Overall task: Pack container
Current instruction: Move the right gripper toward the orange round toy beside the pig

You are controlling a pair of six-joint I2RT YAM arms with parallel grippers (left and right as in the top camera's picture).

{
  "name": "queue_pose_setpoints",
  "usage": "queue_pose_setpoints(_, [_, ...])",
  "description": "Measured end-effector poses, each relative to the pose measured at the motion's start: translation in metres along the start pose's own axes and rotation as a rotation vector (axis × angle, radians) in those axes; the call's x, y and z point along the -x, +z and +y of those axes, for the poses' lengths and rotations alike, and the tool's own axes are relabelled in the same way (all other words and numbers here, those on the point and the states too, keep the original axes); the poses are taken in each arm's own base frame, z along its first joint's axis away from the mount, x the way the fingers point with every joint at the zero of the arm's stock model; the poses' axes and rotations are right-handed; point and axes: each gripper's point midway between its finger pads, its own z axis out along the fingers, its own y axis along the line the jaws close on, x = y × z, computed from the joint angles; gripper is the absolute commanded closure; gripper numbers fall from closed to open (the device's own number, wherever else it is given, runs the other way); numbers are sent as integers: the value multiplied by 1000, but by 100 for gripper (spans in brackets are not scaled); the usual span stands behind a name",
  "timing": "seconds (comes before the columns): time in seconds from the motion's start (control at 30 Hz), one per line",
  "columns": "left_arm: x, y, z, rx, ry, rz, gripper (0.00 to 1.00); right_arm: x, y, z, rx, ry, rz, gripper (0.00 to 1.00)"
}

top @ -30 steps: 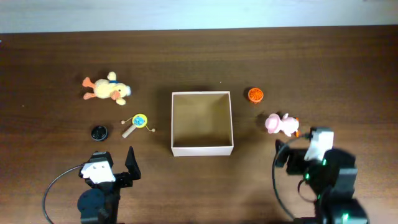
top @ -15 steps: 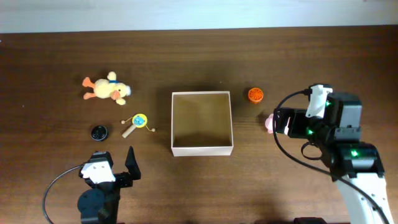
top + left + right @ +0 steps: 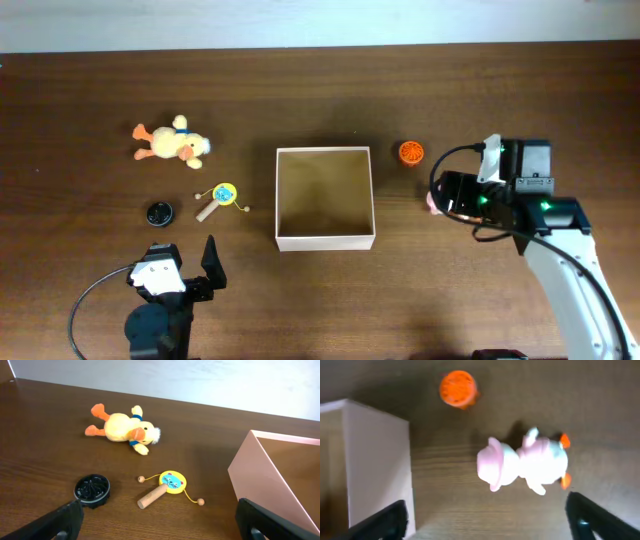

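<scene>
The container (image 3: 325,240), a square shallow box with white walls and a tan inside, stands mid-table; its wall also shows in the left wrist view (image 3: 260,477) and the right wrist view (image 3: 377,460). My right gripper (image 3: 445,195) hangs open over a pink plush toy (image 3: 522,465), which lies just beyond its fingertips (image 3: 597,520), right of the box. From overhead only the toy's pink edge (image 3: 431,200) shows. My left gripper (image 3: 185,262) rests open near the front left, with nothing between its jaws (image 3: 162,525).
An orange round piece (image 3: 411,153) lies behind the pink toy. Left of the box are a yellow plush duck (image 3: 172,143), a small yellow rattle drum on a wooden stick (image 3: 222,196) and a black round cap (image 3: 159,213).
My right arm has swung from the front right edge back and left, coming over the pink toy and covering most of it. The left arm has not moved.
</scene>
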Motion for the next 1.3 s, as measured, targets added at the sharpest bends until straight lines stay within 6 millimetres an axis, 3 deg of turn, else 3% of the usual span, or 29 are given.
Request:
queue_pose_setpoints(0.13, [0,0,0,0,0,0,1,-15,5,-23,-131,211,55,5])
queue_pose_setpoints(0.27, [0,0,0,0,0,0,1,-16,5,-36,-208,325,37,1])
queue_pose_setpoints(0.43, [0,0,0,0,0,0,1,-7,5,-35,-198,388,-6,0])
queue_pose_setpoints(0.57, [0,0,0,0,0,0,1,-5,5,-35,-195,415,-15,11])
queue_pose_setpoints(0.77, [0,0,0,0,0,0,1,-1,4,-42,-232,636,-71,11])
queue_pose_setpoints(0.97, [0,0,0,0,0,0,1,17,5,-48,-235,827,-182,11])
queue_pose_setpoints(1.17, [0,0,0,0,0,0,1,25,31,-49,-224,861,-176,11])
queue_pose_setpoints(1.3, [0,0,0,0,0,0,1,30,62,-32,-137,702,-106,11])
